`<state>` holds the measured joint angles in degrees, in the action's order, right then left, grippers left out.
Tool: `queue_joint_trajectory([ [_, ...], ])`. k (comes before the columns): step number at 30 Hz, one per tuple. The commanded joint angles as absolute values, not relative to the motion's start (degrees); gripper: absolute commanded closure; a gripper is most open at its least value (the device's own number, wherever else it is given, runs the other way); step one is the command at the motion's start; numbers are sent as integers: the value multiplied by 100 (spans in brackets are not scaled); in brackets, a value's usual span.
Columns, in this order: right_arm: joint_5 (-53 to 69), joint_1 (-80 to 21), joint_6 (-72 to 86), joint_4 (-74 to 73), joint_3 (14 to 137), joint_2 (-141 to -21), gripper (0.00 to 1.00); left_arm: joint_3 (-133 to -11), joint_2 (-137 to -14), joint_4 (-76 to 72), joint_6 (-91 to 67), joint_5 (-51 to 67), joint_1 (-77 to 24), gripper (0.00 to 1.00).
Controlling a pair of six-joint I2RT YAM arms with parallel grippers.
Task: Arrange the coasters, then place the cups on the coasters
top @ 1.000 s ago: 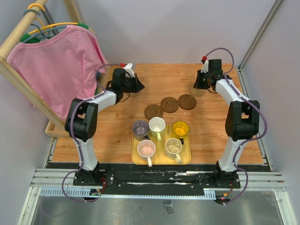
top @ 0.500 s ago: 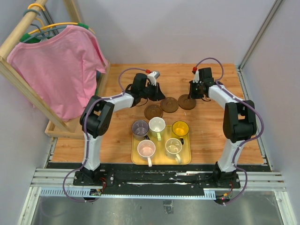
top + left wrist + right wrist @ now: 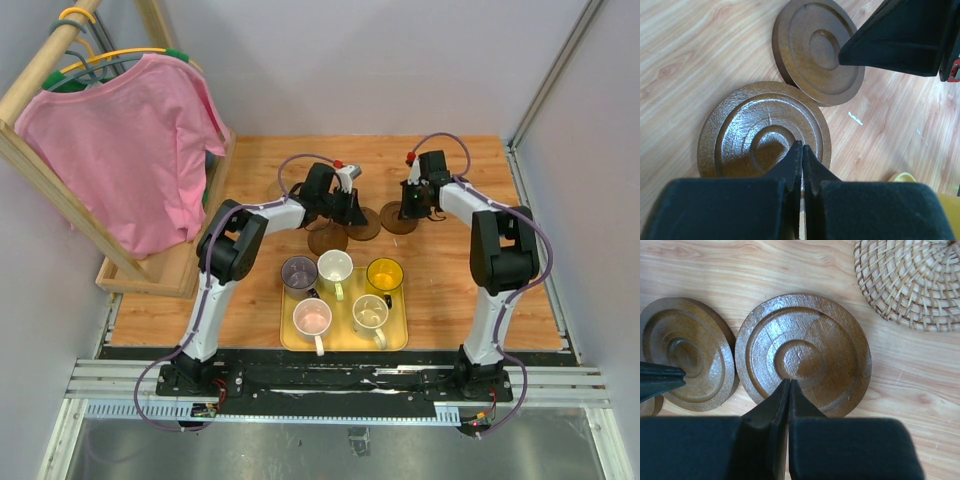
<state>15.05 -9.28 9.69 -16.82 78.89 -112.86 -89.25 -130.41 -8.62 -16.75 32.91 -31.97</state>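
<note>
Three dark brown wooden coasters lie in a row behind the tray: left (image 3: pixel 325 240), middle (image 3: pixel 366 228) (image 3: pixel 764 131) and right (image 3: pixel 398 222) (image 3: pixel 802 355). A woven tan coaster (image 3: pixel 910 282) lies just beyond the right one. My left gripper (image 3: pixel 355 210) (image 3: pixel 801 146) is shut with its tips over the middle coaster, holding nothing. My right gripper (image 3: pixel 405 205) (image 3: pixel 789 382) is shut with its tips at the right coaster's centre, also holding nothing. The cups stand on the yellow tray (image 3: pixel 345 345): grey-purple (image 3: pixel 298 272), white-greenish (image 3: pixel 335 267), yellow (image 3: pixel 384 274), pink (image 3: pixel 312 317), cream (image 3: pixel 370 313).
A pink shirt (image 3: pixel 130 140) hangs on a wooden rack at the left, and the rack's base (image 3: pixel 165 270) reaches onto the table's left edge. Grey walls close in the back and the right side.
My left gripper swung right from the back left onto the middle coaster. My right gripper came left and nearer, off the woven coaster onto the right wooden one, and finished shutting.
</note>
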Motion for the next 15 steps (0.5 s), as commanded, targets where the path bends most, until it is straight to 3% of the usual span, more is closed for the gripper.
queue_joint_trajectory([
  [1,1624,-958,949,-1762,8082,-11589,99,-9226,-13321,-624,-1600,3549,-3286,99],
  [15,1890,-984,899,-2082,9115,-12622,99,-10454,-14205,294,-1583,2906,-3259,100],
])
